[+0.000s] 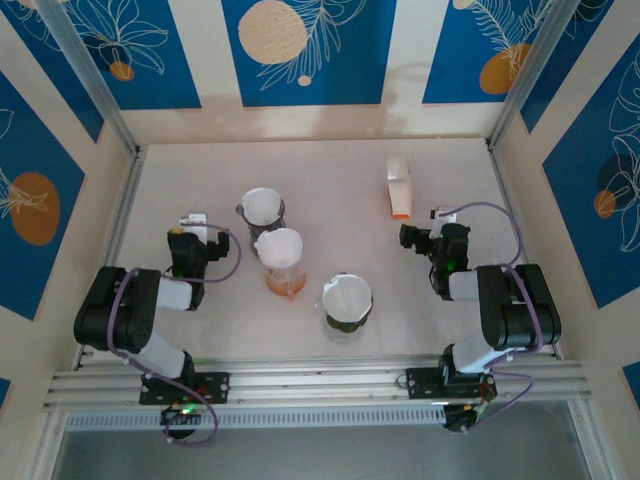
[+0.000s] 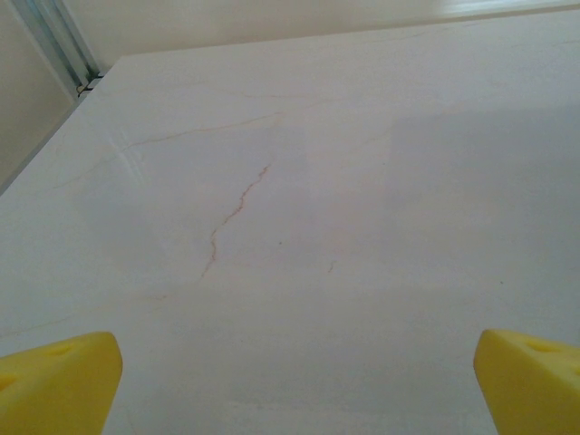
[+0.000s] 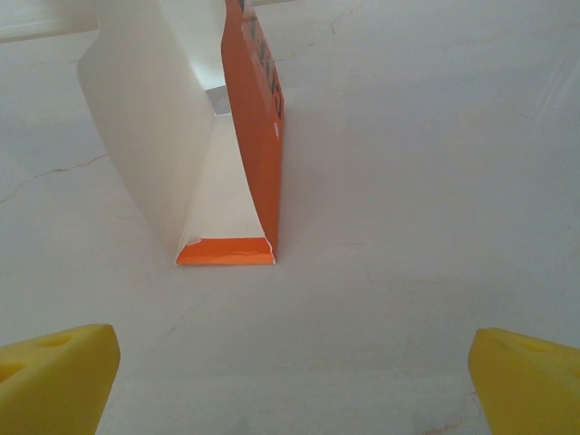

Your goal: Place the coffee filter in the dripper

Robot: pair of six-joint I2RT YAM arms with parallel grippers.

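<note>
Three drippers stand mid-table, each with a white paper filter in it: a grey one (image 1: 262,209), an orange-tinted one (image 1: 280,258) and a clear one (image 1: 346,303). An orange and white filter box (image 1: 399,187) lies at the back right, and its open end (image 3: 227,195) faces my right wrist camera. My left gripper (image 1: 190,238) rests left of the drippers, open over bare table (image 2: 294,381). To the right of the drippers and just short of the box, my right gripper (image 1: 414,238) is open and empty (image 3: 290,376).
The table top (image 1: 330,170) is pale with thin hairline cracks (image 2: 227,222). Aluminium rails (image 1: 120,200) run along the left and right edges, and patterned blue walls close in three sides. The arm bases sit on a rail (image 1: 320,380) at the near edge.
</note>
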